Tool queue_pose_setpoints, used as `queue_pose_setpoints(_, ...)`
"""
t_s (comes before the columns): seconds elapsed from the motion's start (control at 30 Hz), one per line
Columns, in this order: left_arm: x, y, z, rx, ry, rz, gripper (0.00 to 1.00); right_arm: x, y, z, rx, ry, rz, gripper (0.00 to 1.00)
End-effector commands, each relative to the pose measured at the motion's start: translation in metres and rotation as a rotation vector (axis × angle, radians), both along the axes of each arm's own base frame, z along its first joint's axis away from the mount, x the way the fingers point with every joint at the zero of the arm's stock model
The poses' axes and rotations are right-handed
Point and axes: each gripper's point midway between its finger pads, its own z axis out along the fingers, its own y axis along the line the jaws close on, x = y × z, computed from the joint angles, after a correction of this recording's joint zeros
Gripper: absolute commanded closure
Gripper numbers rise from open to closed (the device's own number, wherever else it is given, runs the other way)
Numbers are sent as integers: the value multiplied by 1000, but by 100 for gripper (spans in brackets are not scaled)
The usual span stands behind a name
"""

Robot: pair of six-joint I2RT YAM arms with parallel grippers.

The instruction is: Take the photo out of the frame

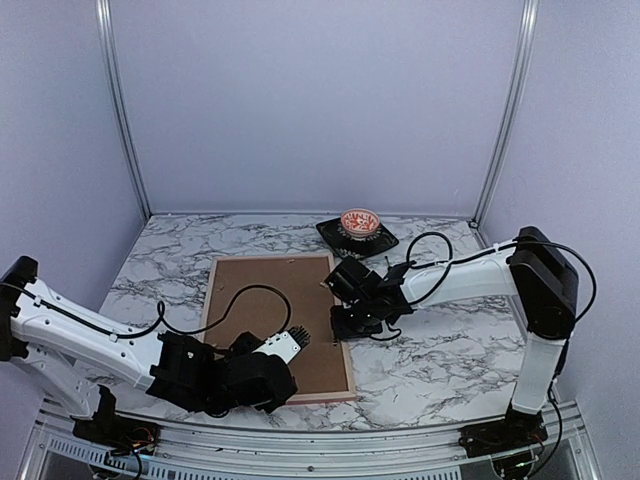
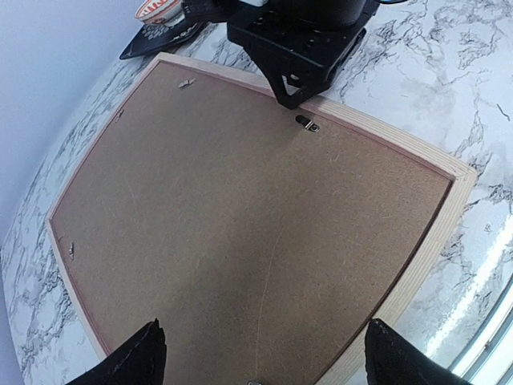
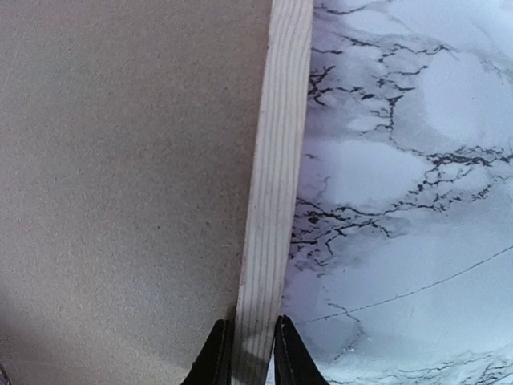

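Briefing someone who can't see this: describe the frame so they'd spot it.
Left of centre on the marble table lies the frame, back up. It is a big rectangle, brown board rimmed in pale wood, unlike the small round bowl behind.

We see the frame as pale bare wood, matt, with fine straight grain. Its backing board is dull brown fibreboard, faintly speckled. The desk looks smooth, white marble-patterned with grey veins, slightly glossy.

The white, grey-veined marble desk carries the frame, lying face down with its brown backing board up. A dark plate at the far edge holds a patterned bowl.
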Motion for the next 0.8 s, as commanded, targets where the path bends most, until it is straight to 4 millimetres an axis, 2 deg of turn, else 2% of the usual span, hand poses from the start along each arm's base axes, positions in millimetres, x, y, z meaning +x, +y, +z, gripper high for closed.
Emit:
queue_pose_setpoints(0.0, -10, -13, -6, 27, -32, -74, 13, 4, 5, 0, -21, 0, -22, 89)
queue_pose_setpoints(0.23, -22, -31, -23, 108, -47, -154, 13, 12, 5, 15, -64, -4, -46, 100)
queue_pose_setpoints(0.43, -27, -49, -20, 166, -117, -188, 10, 18, 13, 28, -94, 17, -47, 100)
queue_pose_setpoints(0.63, -35, -53, -25, 216, -129, -216, 8, 24, 22, 41, -95, 43, -36, 100)
queue_pose_setpoints(0.77, -29, -50, -34, 294, -182, -199, 7, 28, 21, 50, -99, 54, -41, 100)
